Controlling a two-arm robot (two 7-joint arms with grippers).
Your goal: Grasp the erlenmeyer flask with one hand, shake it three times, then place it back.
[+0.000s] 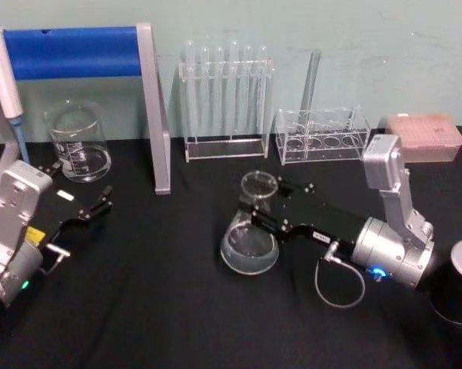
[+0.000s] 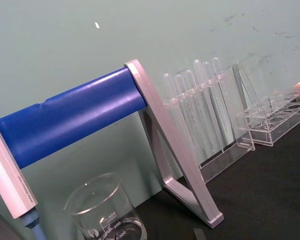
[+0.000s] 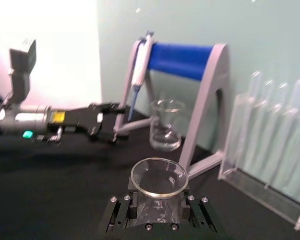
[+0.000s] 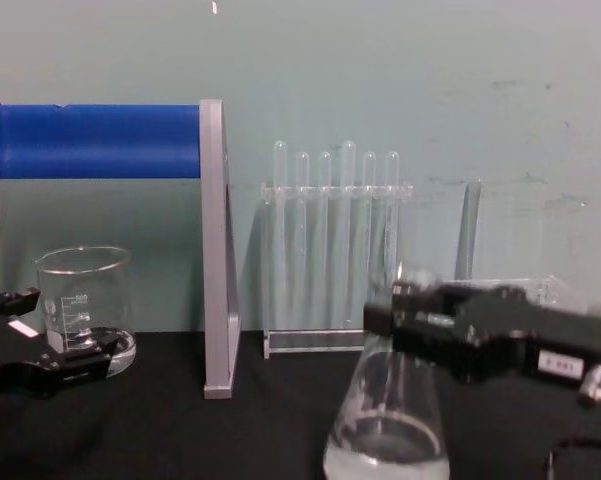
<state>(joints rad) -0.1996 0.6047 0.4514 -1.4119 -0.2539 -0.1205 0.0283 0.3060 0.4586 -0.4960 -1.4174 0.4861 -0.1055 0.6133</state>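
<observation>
**Head view, with wrist and chest views: flask gripped at the neck, shaking stage undetermined**

The erlenmeyer flask (image 1: 250,240) is near the middle of the worktop (image 1: 161,307), a little toward the right edge. It is roughly upright, with a shallow pool of clear liquid in its base. The right gripper (image 1: 267,209) reaches in from the right edge. Its fingers (image 3: 118,214) are closed on the flask's neck just below the flared rim, one on each side. Whether the base rests on the worktop or hangs just clear of it cannot be told.

Progress, as a judgement: the grasp is made. Nothing here shows how many of the three shakes are done, so they must be treated as open. Setting the flask down, if it is raised, and releasing it are yet to come.

The left gripper (image 1: 92,209) is held above the worktop by the left edge with its fingers parted and holding nothing. It points toward the beaker (image 1: 78,142) at the back left corner.

Writing: the beaker carries white printed graduations (image 2: 111,223) whose numerals include 500 and 400. A white strip label (image 4: 560,362) on the right gripper's body and a yellow tag (image 1: 32,235) on the left arm are both illegible. No brand name can be made out.
</observation>
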